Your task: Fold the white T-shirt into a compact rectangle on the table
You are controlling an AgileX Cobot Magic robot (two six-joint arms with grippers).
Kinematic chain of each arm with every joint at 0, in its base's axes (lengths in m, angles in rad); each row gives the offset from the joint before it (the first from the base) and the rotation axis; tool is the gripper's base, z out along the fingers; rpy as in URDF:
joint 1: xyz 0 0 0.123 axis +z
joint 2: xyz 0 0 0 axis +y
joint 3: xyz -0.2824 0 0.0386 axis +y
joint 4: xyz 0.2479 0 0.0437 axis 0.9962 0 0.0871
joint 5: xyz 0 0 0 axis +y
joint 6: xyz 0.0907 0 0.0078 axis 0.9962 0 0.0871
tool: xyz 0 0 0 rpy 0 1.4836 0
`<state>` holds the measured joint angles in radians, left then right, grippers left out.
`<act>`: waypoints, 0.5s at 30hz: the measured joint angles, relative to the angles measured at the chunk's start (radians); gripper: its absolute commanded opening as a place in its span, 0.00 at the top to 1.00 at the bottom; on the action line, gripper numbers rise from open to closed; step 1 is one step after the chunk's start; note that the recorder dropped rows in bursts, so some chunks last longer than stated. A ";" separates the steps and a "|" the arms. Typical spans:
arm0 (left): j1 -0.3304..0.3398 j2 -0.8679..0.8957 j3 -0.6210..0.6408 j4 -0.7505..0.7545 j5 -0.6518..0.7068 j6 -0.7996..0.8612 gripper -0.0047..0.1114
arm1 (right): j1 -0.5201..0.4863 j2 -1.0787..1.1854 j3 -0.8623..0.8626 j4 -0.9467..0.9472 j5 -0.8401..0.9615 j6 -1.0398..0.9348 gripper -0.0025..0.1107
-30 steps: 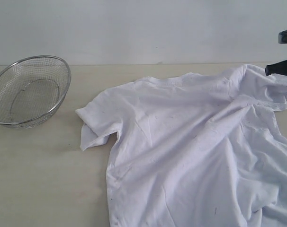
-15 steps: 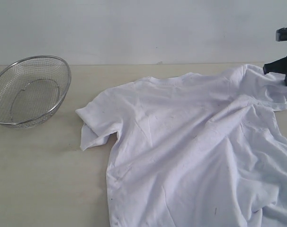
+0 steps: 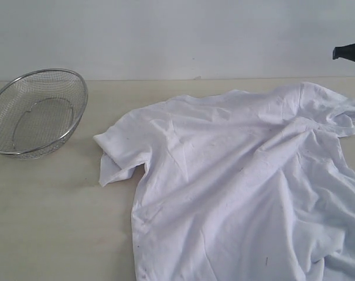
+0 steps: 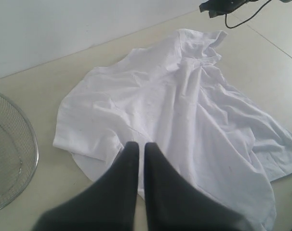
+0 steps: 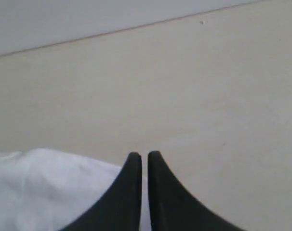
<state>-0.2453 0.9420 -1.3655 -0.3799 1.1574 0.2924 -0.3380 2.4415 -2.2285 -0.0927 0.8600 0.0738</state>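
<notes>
The white T-shirt (image 3: 242, 175) lies spread but creased on the table (image 3: 48, 205), plain side up, with one sleeve folded under at the left. My right gripper (image 3: 341, 54) hangs in the air above the shirt's far right sleeve, clear of the cloth. In the right wrist view it (image 5: 144, 155) is shut and empty, with a shirt edge (image 5: 49, 187) below it. My left gripper (image 4: 140, 146) is also shut on nothing, held high above the table, well away from the folded sleeve. It is out of the exterior view.
A silver wire-mesh bowl (image 3: 37, 111) stands tilted at the table's far left, also seen in the left wrist view (image 4: 6, 149). A white wall runs behind the table. The right arm and its cable (image 4: 223, 6) show beyond the shirt.
My right gripper has risen up and away from the shirt's far right sleeve, and that sleeve has settled lower onto the table. The rest of the shirt is unchanged.
</notes>
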 measured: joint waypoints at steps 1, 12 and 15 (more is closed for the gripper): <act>0.000 0.000 0.000 0.000 0.000 0.000 0.92 | 0.000 -0.002 -0.001 0.028 0.021 -0.011 0.98; 0.000 0.000 0.000 0.000 0.010 0.004 0.92 | -0.051 -0.036 0.102 0.326 0.225 -0.171 0.98; 0.000 0.000 0.000 0.000 0.012 0.006 0.92 | -0.076 -0.062 0.146 0.340 0.231 -0.196 0.98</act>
<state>-0.2453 0.9420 -1.3655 -0.3799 1.1697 0.2984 -0.4144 2.3800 -2.0825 0.2471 1.0907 -0.1218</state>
